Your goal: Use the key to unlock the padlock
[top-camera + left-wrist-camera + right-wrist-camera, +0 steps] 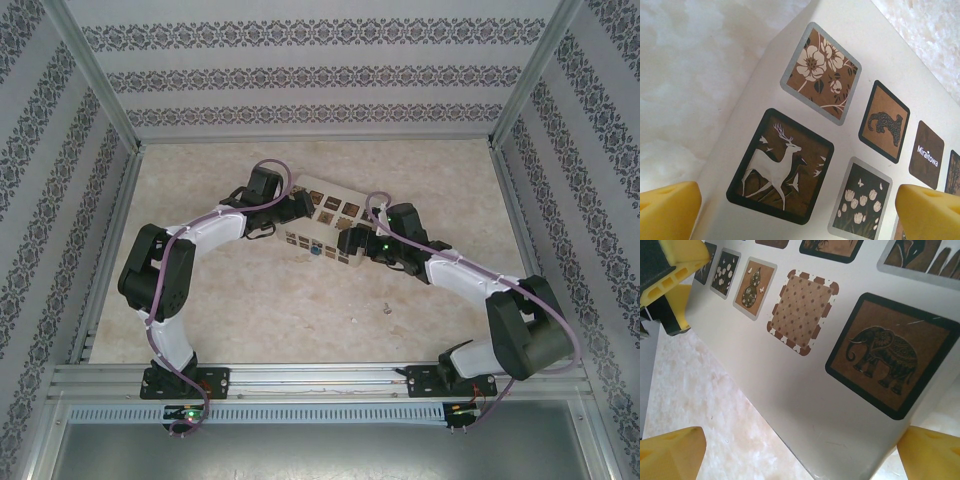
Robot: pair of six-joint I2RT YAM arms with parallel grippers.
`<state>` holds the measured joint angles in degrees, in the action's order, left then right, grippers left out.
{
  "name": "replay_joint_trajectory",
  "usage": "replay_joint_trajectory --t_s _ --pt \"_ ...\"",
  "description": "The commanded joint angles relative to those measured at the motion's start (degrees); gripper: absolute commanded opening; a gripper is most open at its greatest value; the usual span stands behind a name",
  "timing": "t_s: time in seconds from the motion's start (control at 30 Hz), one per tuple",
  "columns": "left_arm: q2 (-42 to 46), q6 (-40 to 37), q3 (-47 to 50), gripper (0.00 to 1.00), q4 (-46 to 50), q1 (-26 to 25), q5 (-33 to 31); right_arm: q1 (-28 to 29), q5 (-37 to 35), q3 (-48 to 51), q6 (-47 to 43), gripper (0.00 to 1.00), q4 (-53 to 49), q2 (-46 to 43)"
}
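Padlock [313,252], one, blue, against one cream box [330,215], two tools, left tool [799,215] and right tool [802,457], both spread wide.

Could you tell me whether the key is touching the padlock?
Apart: the top view shows bare table between the padlock beside the cream box and the key lying in the open.

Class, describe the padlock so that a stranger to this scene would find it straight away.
Find the cream box with brown picture tiles in the middle of the table. Along its near side, low down, sits the padlock, a tiny speck. It is the only blue thing against the cream and brown.
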<state>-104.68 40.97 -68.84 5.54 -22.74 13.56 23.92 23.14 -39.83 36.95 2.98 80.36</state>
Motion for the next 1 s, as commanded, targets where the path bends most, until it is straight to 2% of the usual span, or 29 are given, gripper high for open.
replay_joint_trajectory --t_s 0.0,0.33,0.67,0.97 --pt "2.4 0.0 0.6 0.99 -1.8 0.4 3.6 1.1 -1.2 0.5 0.0 0.98 -0.7 -2.0" --pt "7.1 -1.7 3.9 0.99 -2.0 3.0 2.6 1.0 -6.5 -0.9 -2.3 0.98 -6.0 -6.0" --pt "23.1 -7.7 16.2 0.99 -4.8 4.2 -0.8 0.9 -15.2 -4.5 -7.8 0.97 -25.9 -15.8" --pt "36.7 -4.4 28.9 0.99 -8.4 4.0 1.5 0.5 -16.0 -4.1 -8.8 0.85 -41.7 -22.1"
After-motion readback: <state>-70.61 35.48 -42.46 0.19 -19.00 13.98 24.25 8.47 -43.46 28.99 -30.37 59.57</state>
